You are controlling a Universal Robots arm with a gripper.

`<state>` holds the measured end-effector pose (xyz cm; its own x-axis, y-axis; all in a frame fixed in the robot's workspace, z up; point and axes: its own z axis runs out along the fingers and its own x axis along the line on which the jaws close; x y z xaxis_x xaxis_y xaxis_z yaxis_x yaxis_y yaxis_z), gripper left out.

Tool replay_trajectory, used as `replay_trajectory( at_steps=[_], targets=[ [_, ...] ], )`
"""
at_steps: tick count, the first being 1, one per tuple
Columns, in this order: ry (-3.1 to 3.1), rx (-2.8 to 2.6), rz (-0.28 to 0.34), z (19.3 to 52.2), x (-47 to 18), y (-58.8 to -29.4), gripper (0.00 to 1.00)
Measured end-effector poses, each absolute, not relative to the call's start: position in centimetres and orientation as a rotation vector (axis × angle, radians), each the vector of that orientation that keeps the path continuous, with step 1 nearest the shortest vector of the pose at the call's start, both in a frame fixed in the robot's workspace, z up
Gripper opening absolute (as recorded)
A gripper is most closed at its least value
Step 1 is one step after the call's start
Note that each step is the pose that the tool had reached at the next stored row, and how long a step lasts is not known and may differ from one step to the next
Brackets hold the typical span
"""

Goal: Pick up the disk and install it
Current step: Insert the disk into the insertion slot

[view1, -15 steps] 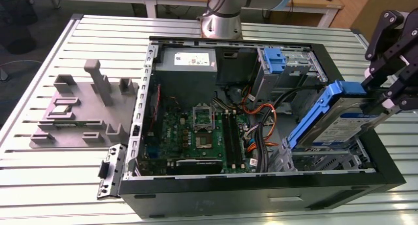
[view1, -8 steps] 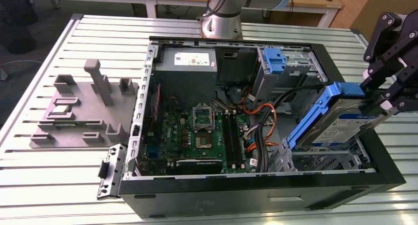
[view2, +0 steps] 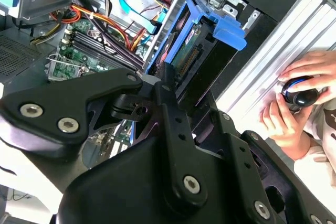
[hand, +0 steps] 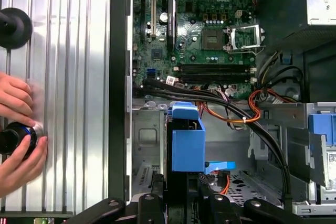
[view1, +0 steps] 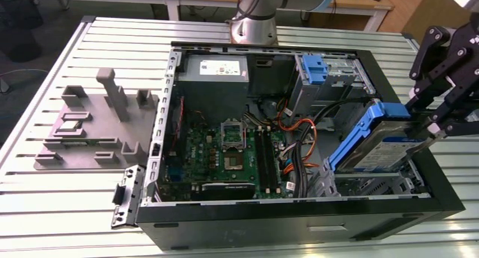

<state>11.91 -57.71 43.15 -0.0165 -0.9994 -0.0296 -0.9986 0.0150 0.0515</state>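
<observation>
Blue rails frame the silver disk [view1: 378, 143], which hangs tilted over the drive bay at the exterior view's right side of the open computer case [view1: 299, 227]. Its higher end is clamped between the black fingers of the gripper [view1: 425, 126]. The green motherboard [view1: 224, 151] lies beside it. In the first wrist view, a person's hands [hand: 21, 163] rest on the slatted table [hand: 68, 77], around a black knob [hand: 14, 137].

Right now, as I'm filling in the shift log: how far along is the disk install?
Pick-up looks done: the end effector is shut on the disk, holding it tilted over the drive cage at the exterior view's right of the open case. Left: the disk isn't seated in the cage yet.
</observation>
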Motion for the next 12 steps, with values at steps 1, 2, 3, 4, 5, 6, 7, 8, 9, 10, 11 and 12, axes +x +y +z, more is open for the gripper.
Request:
replay_trajectory(
  at_steps=[1,2,3,4,5,6,7,8,9,10,11,12],
  targets=[
    [-2.227,2.192,-0.090,43.0,11.9,-57.7,0.35],
    [-2.227,2.192,-0.090,42.8,11.9,-57.7,0.35],
    [-2.227,2.192,-0.090,42.6,11.9,-57.7,0.35],
    [-2.227,2.192,-0.090,42.4,11.9,-57.7,0.35],
    [-2.227,2.192,-0.090,42.2,11.9,-57.7,0.35],
    [-2.227,2.192,-0.090,42.1,11.9,-57.7,0.35],
    [-2.227,2.192,-0.090,41.9,11.9,-57.7,0.35],
    [-2.227,2.192,-0.090,41.7,11.9,-57.7,0.35],
    [-2.227,2.192,-0.090,41.5,11.9,-57.7,0.35],
    [-2.227,2.192,-0.090,41.3,11.9,-57.7,0.35],
    [-2.227,2.192,-0.090,41.2,11.9,-57.7,0.35],
    [-2.227,2.192,-0.090,41.0,11.9,-57.7,0.35]
  ],
)
